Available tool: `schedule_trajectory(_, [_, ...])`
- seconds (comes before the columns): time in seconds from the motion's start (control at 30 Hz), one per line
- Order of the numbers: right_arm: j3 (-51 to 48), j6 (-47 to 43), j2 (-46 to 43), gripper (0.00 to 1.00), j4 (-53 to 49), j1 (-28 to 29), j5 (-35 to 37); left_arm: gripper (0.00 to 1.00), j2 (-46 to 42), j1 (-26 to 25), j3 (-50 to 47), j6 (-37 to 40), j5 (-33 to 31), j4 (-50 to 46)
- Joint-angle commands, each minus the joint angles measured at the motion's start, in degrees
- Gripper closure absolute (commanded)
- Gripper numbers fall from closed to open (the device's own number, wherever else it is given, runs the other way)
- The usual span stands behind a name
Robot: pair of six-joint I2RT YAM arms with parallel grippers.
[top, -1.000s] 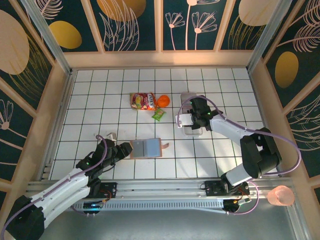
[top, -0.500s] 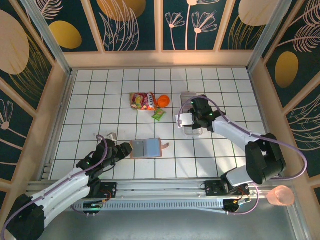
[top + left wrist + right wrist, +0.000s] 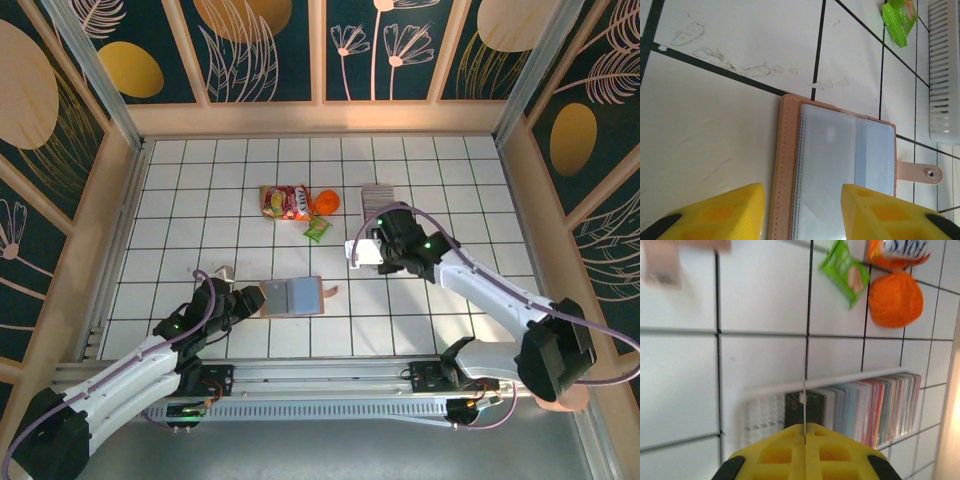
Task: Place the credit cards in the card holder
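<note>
**Insp.:** Status of the credit cards?

**Asst.:** Credit cards (image 3: 870, 405) stand on edge in a dense row in the white tray (image 3: 760, 417), on the far part of the table, well apart from the card holder (image 3: 292, 297). One looks pulled. A thin pale edge, read as a single card (image 3: 804, 390) seen edge-on, sticks out betw. the pads of the right gripper (image 3: 805, 426). Jaws are closed tight on it. Card face not visible.

**Insp.:** Holder?

**Asst.:** Lies open & flat by the left arm, clear pockets up, snap tab (image 3: 920, 173) on the side away from that arm. No card seen in the pockets, but can't rule one out. Left gripper (image 3: 801, 190) is approx. half open and straddles the holder's stitched edge, one finger tile-side, one over the pocket page. Contact: can't tell.

**Insp.:** Step in hand, and how to do it right?

**Asst.:** My judgement: transfer is only starting. Rec.:
- Carry the card across low and turn it flat.
- Line its edge up w/ a pocket mouth and slide it in, no dropping.
- Left gripper should pin the holder so it can't skid.
- Let go only once the card seats.

**Insp.:** Containers?

**Asst.:** Tray: the row fills most of it, w/ a dark card at the front. The end nearest the right gripper is bare, perforated floor showing. Holder: as above. Beyond them, a green packet (image 3: 847, 272) & an orange item (image 3: 895, 300) lie loose on the tiles near the tray, in neither container.
</note>
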Motion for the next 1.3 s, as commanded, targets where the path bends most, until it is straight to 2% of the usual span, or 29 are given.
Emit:
schedule_trajectory(0.0, [2.3,20.2,-2.9,1.0,-0.2,4.7,1.9,0.57,0.2,-0.3,-0.6,0.0,0.2,1.1])
schedule_trajectory(0.1, [5.0,43.7,-2.5,1.0,3.4,7.6,2.5,0.61,0.7,-0.2,-0.5,0.0,0.4,1.5])
schedule_trajectory(0.2, [5.1,71.4,-0.7,1.0,7.1,8.0,0.3,0.65,1.5,-0.3,-0.1,0.2,0.4,1.6])
schedule_trajectory(0.33, [-1.6,98.6,3.9,1.0,20.2,8.4,-15.5,0.74,2.3,-0.3,-0.1,-0.1,0.9,2.4])
schedule_trajectory(0.43, [-8.0,114.0,7.3,1.0,33.6,9.8,-19.8,0.8,3.1,-0.3,-0.1,-0.3,1.6,3.0])
schedule_trajectory(0.53, [-10.5,120.3,11.3,1.0,43.2,11.7,-20.8,0.86,4.3,-0.3,0.1,0.1,2.3,3.4])
schedule_trajectory(0.67, [-8.5,122.3,18.4,1.0,45.1,12.6,-21.6,0.93,5.6,-0.2,0.2,0.4,2.8,3.8])
schedule_trajectory(0.77, [-8.3,125.0,22.6,1.0,50.2,12.6,-23.1,0.98,6.1,-0.3,0.2,0.5,2.9,4.0])
schedule_trajectory(1.0, [-6.4,124.2,26.8,1.0,47.9,12.6,-21.6,1.0,6.4,-0.3,-0.1,0.8,2.1,3.7])
schedule_trajectory(1.27, [-6.8,122.0,26.6,1.0,43.2,12.6,-18.6,1.0,7.6,-0.3,-0.3,0.9,2.0,4.0])
